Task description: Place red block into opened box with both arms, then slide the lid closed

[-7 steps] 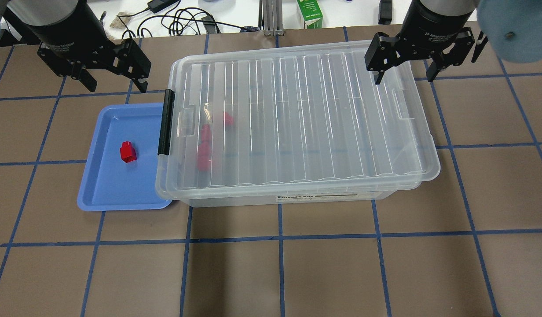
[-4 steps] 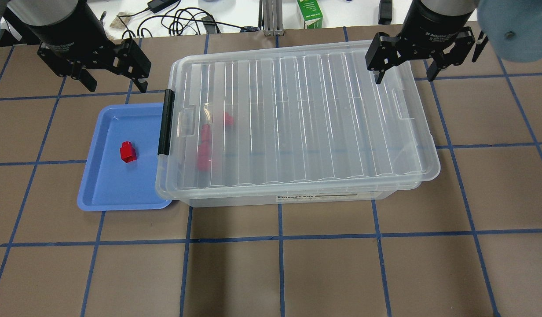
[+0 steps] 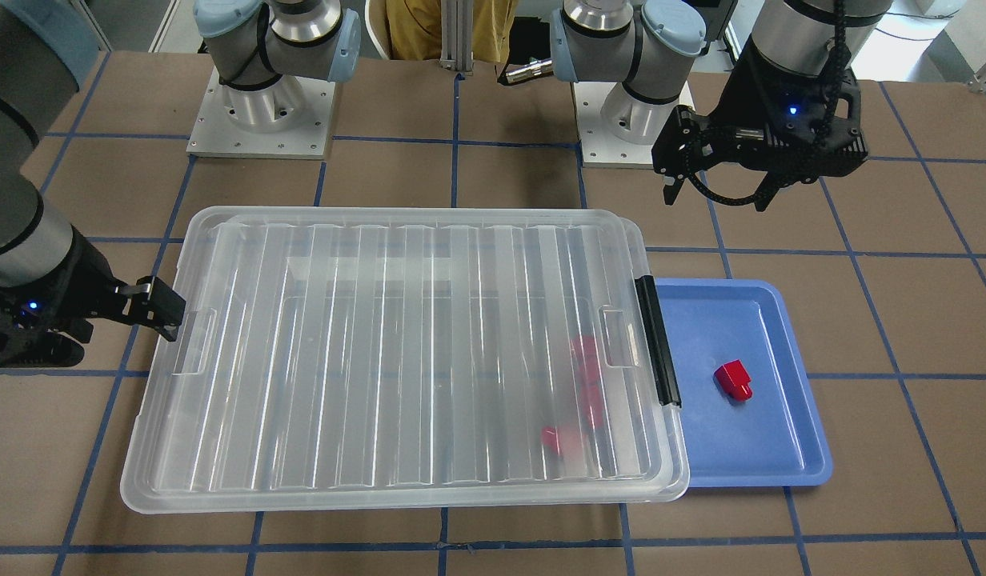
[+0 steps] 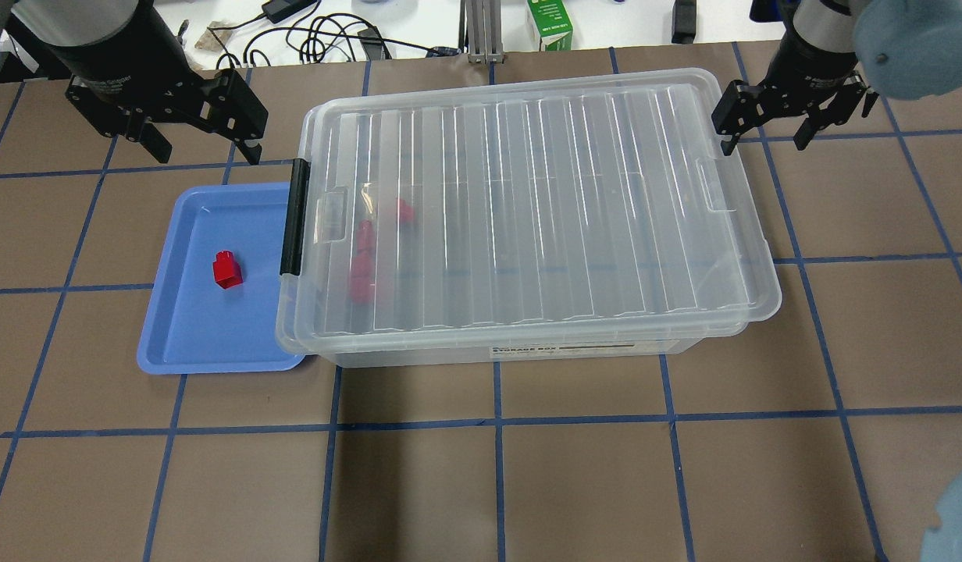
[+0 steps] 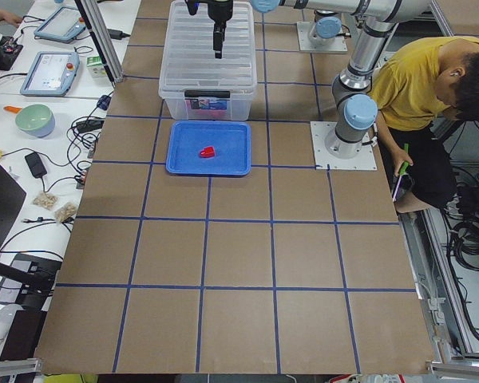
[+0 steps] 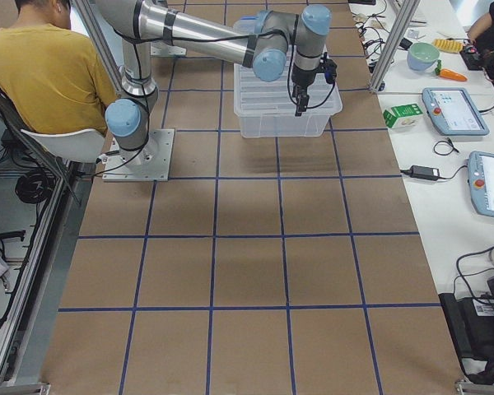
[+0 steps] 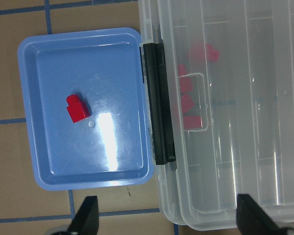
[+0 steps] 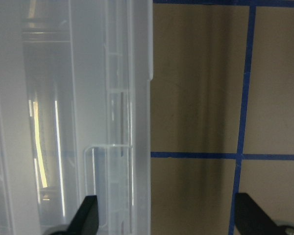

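The clear box (image 4: 528, 353) stands mid-table with the ribbed lid (image 4: 528, 203) lying over it, slightly out of line with the rim. Its black latch bar (image 4: 294, 218) faces the blue tray (image 4: 184, 336). One red block (image 4: 227, 270) (image 3: 733, 381) lies alone in that tray. Several more red blocks (image 4: 362, 265) (image 7: 191, 107) show blurred through the lid near the latch end. My left gripper (image 4: 206, 152) (image 3: 715, 196) hangs open and empty behind the tray's far edge. Just beyond the box's right end, my right gripper (image 4: 764, 140) is open and empty; one of its fingers (image 3: 153, 304) sits close to the lid's short edge.
Beyond the table's far edge a white bench holds cables and a green carton (image 4: 550, 23). A person in a yellow shirt (image 5: 419, 80) sits behind the robot bases (image 3: 261, 120). Tablets and a bowl lie on the side bench (image 6: 453, 107).
My right gripper has moved right, from over the lid's far right corner to beyond the box's right end. The left gripper, lid and blocks have not moved.
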Controlling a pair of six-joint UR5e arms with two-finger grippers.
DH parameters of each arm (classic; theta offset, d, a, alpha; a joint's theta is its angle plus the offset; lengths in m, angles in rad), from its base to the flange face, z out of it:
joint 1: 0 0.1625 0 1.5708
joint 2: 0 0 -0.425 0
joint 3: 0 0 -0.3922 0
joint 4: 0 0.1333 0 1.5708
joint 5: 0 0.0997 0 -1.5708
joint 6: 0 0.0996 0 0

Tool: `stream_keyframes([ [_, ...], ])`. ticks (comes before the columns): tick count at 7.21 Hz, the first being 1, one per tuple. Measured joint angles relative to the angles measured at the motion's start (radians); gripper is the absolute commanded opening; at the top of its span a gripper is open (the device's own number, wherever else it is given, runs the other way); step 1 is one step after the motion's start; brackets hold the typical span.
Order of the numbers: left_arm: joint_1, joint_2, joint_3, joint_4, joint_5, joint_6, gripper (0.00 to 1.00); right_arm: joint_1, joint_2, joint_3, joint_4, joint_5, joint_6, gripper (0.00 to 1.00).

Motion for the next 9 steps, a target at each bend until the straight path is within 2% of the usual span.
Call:
stream_keyframes([
  [3,0.000,0.000,0.000,0.000,-0.001,0.000,1.00,-0.009,0.034,0.062,-0.100,-0.001,-0.036,1.00],
  [9,0.000,0.000,0.000,0.000,-0.002,0.000,1.00,-0.082,0.035,0.059,-0.119,0.001,-0.141,1.00],
])
